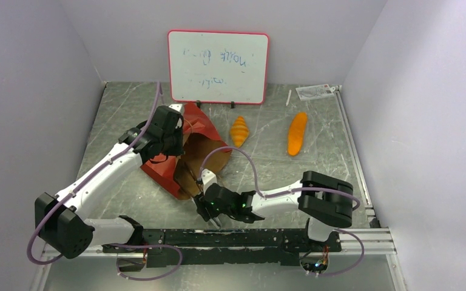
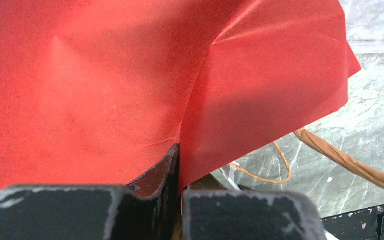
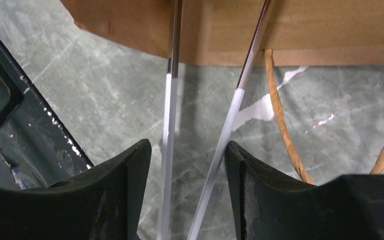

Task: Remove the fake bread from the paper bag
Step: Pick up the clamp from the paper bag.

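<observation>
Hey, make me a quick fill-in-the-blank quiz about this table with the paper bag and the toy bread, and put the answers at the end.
1. The left hand is shut on the ___ part of the paper bag.
2. The croissant and the long loaf, both lying outside the bag, are ___ in colour.
3. Near the bag's brown edge, the right hand has its jaws ___.
Missing words: red; orange; open.

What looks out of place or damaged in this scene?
The paper bag lies tipped on its side, and its red side is creased where the left gripper pinches it. Nothing else stands out.
</observation>
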Controlling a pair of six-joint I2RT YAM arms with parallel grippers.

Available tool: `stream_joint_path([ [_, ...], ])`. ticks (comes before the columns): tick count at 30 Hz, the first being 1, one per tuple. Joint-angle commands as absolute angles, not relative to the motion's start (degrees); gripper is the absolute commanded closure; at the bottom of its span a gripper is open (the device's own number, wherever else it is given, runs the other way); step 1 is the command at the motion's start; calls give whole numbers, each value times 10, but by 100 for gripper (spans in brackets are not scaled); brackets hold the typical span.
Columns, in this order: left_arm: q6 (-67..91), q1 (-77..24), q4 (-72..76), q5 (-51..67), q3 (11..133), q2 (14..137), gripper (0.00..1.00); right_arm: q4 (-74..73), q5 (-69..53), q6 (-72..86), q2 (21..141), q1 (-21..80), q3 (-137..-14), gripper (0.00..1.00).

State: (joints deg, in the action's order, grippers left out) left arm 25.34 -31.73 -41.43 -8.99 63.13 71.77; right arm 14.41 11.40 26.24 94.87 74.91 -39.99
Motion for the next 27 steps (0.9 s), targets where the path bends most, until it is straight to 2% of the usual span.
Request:
stream_joint_path([
  [1, 248, -323, -413, -71, 644, 723, 93, 149, 126, 247, 989, 750, -389, 43],
  [10, 250, -324, -405, -56, 638, 729, 93, 159, 106, 233, 1006, 730, -407, 51],
  [19, 253, -326, -405, -50, 635, 726, 93, 138, -31, 257, 1006, 651, -442, 49],
  [27, 257, -328, -404, -48, 630, 720, 93, 99, -64, 247, 1046, 642, -508, 51],
])
